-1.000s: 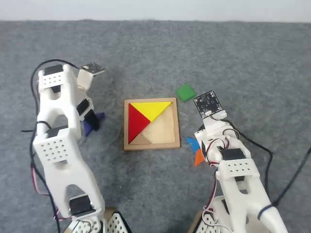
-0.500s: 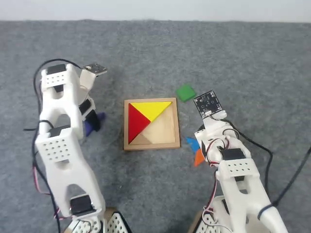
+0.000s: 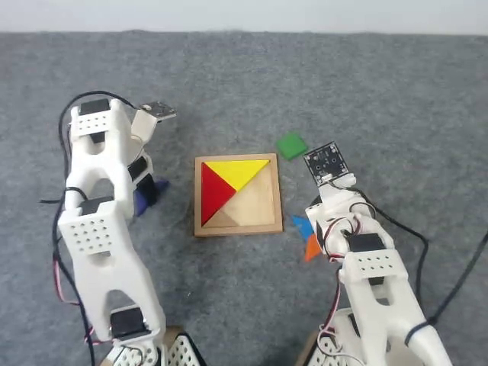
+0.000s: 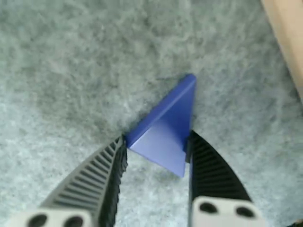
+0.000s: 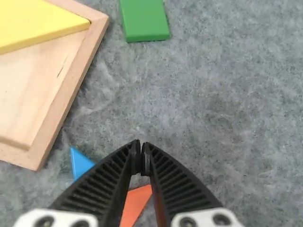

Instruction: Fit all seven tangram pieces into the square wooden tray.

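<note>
Two pieces (image 3: 216,194) lie in the tray (image 3: 238,229). Left tool (image 4: 154,142) is closing on the dark blue triangle (image 4: 165,127), to carry there next. Right tool (image 5: 141,153) is together, empty.

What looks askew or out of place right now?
The blue triangle lies flat between the left gripper's closing fingers, off to one side of the wooden tray. Nothing looks spilled or damaged.
</note>
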Controlling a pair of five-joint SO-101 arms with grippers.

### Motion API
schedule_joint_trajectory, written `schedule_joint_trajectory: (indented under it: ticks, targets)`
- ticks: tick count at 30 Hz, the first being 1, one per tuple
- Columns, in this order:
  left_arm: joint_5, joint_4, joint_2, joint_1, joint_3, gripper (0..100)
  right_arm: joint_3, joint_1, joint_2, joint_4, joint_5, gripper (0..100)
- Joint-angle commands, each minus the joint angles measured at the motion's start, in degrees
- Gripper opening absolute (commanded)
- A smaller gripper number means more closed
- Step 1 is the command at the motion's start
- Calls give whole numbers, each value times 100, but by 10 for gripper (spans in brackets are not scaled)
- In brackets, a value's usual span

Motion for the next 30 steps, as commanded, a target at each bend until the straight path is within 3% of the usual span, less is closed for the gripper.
schedule_joint_trajectory:
  ticks: [1,14,30]
  targets:
    - [-97,123,-26,123,75,115,-35,57,-163,-48,-35,17]
    - [-70,132,-44,123,110,65,-35,57,-171,-48,-35,17]
    - [-97,-167,-1169,281,1402,65,-35,57,-189,-48,-53,17]
